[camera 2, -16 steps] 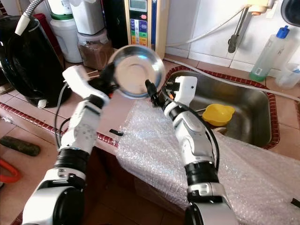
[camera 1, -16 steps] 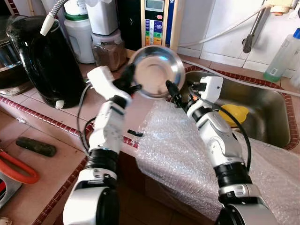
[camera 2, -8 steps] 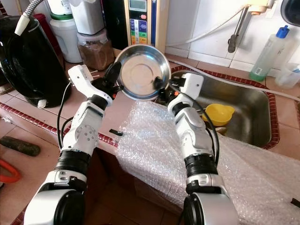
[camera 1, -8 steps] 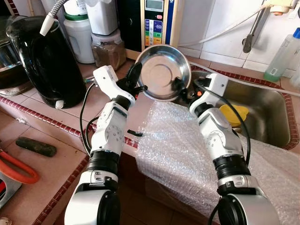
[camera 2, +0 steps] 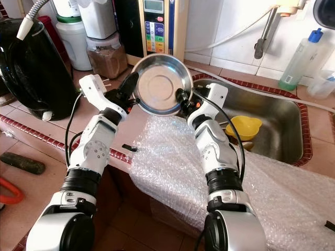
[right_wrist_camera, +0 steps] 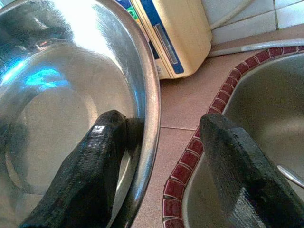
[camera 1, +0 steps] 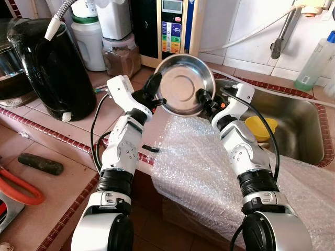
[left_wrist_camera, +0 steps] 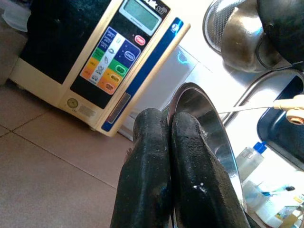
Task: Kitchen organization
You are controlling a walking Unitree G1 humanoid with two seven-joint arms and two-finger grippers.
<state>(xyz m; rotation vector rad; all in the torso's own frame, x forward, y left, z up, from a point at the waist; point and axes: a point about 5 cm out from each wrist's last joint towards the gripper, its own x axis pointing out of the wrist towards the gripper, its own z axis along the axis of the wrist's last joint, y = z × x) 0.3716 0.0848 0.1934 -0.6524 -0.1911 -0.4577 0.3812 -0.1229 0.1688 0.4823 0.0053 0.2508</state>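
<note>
A shiny steel bowl is held up above the counter, tilted so its inside faces me. My left gripper is shut on the bowl's left rim; in the left wrist view its fingers pinch the rim of the bowl. At the bowl's right rim is my right gripper. It stands open astride the rim: one finger lies inside the bowl, the other finger is outside and apart from it.
A black kettle stands at the left, jars and a panelled appliance at the back. Bubble wrap drapes over the counter edge. The steel sink at the right holds a yellow cup.
Both arms have carried the bowl a little to the right, toward the sink, and its face has turned more toward me. The left grip on the rim is unchanged.
</note>
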